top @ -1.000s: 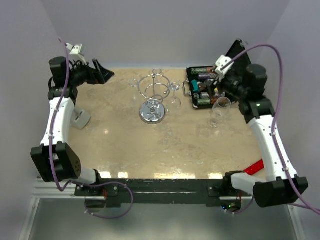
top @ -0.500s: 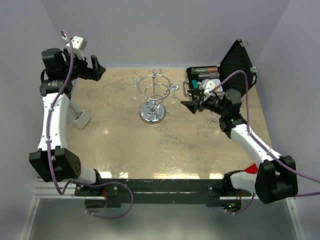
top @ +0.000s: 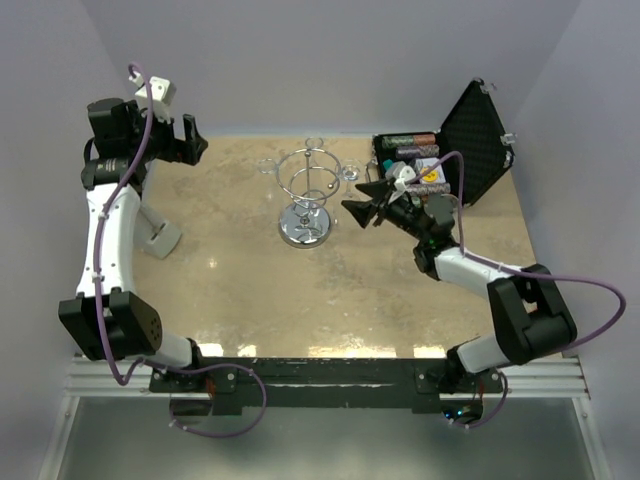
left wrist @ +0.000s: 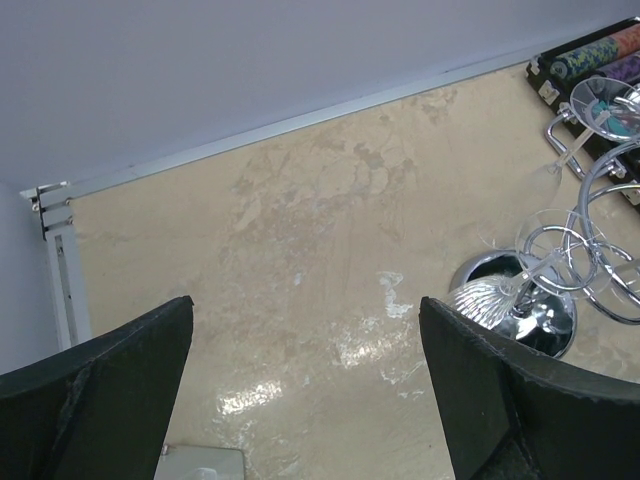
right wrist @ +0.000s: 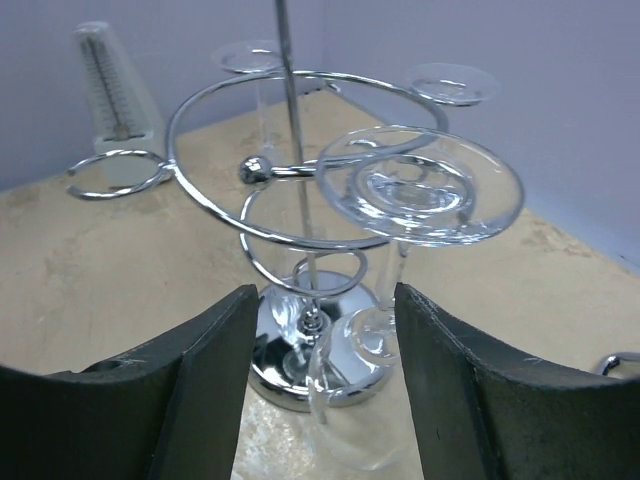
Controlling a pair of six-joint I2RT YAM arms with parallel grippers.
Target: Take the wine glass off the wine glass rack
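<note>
The chrome wine glass rack [top: 305, 195] stands at the table's far middle on its round mirror base [top: 304, 229]. Clear wine glasses hang upside down from its loops. In the right wrist view the nearest wine glass [right wrist: 415, 190] hangs foot up on a loop of the rack [right wrist: 300, 165], its bowl [right wrist: 365, 400] low between my fingers. My right gripper [top: 358, 210] [right wrist: 322, 335] is open, just right of the rack, its fingers on either side of that bowl without touching it. My left gripper [top: 190, 140] [left wrist: 305, 400] is open and empty at the far left corner.
An open black case of poker chips stands at the far right, also showing in the left wrist view [left wrist: 590, 60]. A small grey block [top: 160, 238] lies at the left by the left arm. The back wall and side walls are close.
My right arm has swung left from beside the poker chip case to the rack, so a hanging glass now sits between its open fingers. The left arm has drawn slightly back.
</note>
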